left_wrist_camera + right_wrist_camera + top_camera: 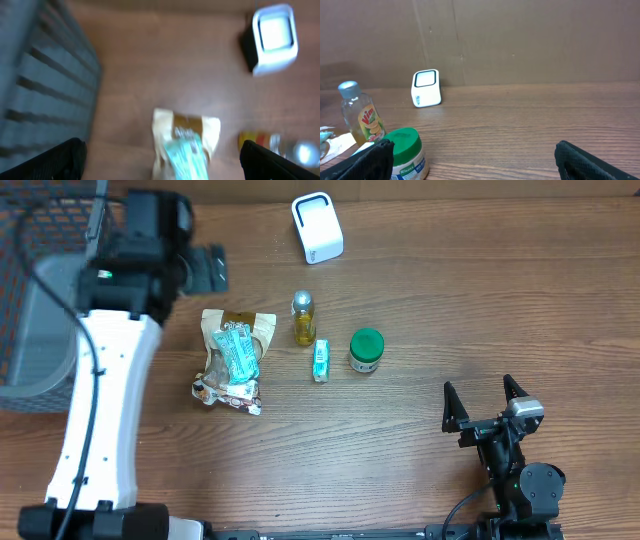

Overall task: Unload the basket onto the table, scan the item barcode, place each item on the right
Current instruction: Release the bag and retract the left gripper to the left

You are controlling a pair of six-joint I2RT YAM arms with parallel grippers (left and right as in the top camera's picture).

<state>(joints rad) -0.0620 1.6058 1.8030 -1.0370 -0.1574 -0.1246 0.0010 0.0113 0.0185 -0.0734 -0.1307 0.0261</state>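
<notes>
A dark wire basket (30, 230) fills the overhead frame's upper left, with a grey container (35, 350) below it (inside or beside, unclear). The wood-grain table (500, 300) spreads everywhere; a brown wall (520, 40) stands behind.

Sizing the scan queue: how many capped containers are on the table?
2. The yellow bottle stands mid-table; the green-lidded jar sits to its right, apart from it. The wire basket at the left may hide more.

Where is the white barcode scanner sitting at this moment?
In the overhead view the white barcode scanner stands alone at the far edge of the table, near centre, beyond the Vim bottle.
</notes>
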